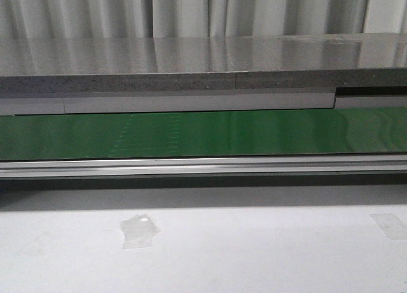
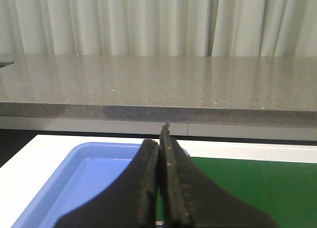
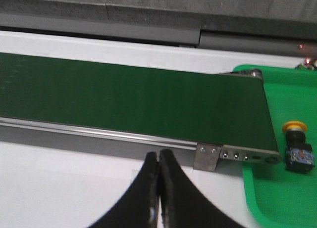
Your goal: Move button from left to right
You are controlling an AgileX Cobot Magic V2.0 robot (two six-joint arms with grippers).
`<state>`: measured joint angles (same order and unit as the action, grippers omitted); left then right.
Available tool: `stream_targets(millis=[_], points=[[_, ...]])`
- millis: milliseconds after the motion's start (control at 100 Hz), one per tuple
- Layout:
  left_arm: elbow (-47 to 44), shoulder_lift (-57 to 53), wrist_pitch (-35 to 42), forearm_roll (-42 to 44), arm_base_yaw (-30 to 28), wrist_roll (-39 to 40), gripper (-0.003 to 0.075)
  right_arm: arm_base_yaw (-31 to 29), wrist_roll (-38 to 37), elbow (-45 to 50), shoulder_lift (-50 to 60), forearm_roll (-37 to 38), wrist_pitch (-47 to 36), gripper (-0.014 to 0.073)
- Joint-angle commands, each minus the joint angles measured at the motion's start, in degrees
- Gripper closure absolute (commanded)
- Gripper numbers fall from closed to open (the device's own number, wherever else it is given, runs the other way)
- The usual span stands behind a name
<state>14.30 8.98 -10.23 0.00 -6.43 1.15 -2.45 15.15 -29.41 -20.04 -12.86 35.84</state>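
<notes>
The button (image 3: 296,147), with a round orange-yellow cap on a black body with blue and red marks, lies in the green tray (image 3: 292,99) past the end of the green conveyor belt (image 3: 129,97), seen only in the right wrist view. My right gripper (image 3: 158,158) is shut and empty over the white table, well short of the button. My left gripper (image 2: 161,139) is shut and empty above the edge of a blue tray (image 2: 84,178), which looks empty where it shows. Neither gripper shows in the front view.
The belt (image 1: 203,133) runs across the front view with a metal rail (image 1: 203,166) along its near side. A grey stone counter (image 1: 203,61) and curtains stand behind. Two pieces of clear tape (image 1: 140,229) lie on the white table (image 1: 254,255).
</notes>
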Motion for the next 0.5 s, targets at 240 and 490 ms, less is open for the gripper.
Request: stream_targets(millis=[240,490], points=[[2.05,1.13,4.68,-0.4,0.33,0.18,0.074,10.14,-15.15,10.05,6.63,15.54,-22.11,0.0659],[2.05,1.13,4.68,-0.4,0.33,0.18,0.074,10.4,-17.31,20.79,14.44,15.58,-30.78,0.0659]])
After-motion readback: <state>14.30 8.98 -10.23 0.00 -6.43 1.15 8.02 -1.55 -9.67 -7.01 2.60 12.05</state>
